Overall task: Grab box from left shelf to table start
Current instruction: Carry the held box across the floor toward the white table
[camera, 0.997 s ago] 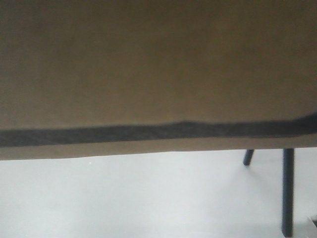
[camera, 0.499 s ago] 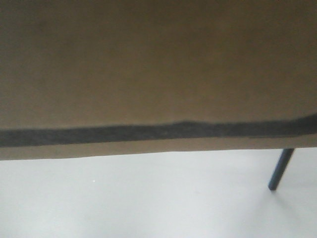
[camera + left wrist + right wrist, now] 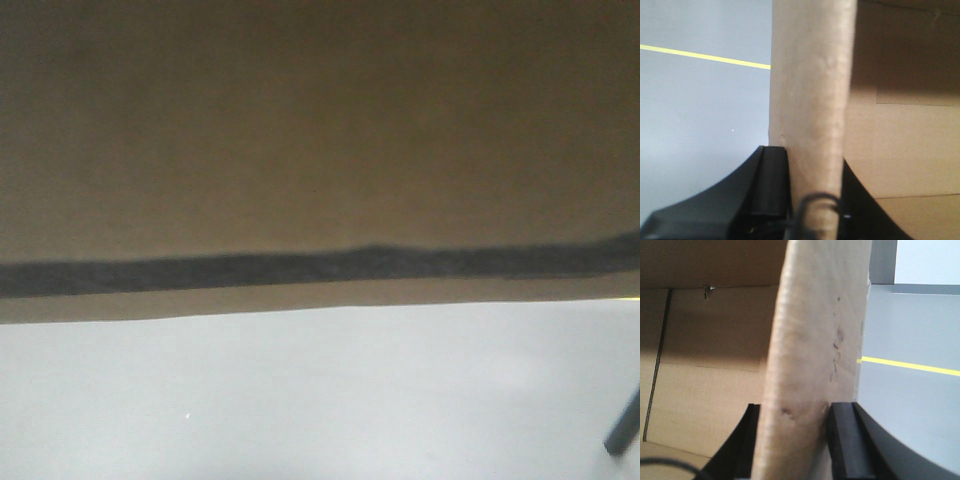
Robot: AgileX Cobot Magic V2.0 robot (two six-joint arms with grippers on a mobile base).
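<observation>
Whereas two dark legs stood at 3 to 5 o'clock a second ago, only one leg (image 3: pixel 622 432) shows now, at 4 o'clock of the front view. The box (image 3: pixel 320 150) fills the upper frame above the pale floor (image 3: pixel 300 400). The left gripper (image 3: pixel 812 190) and right gripper (image 3: pixel 797 440) each clamp a box wall that rises toward 12 o'clock.
</observation>
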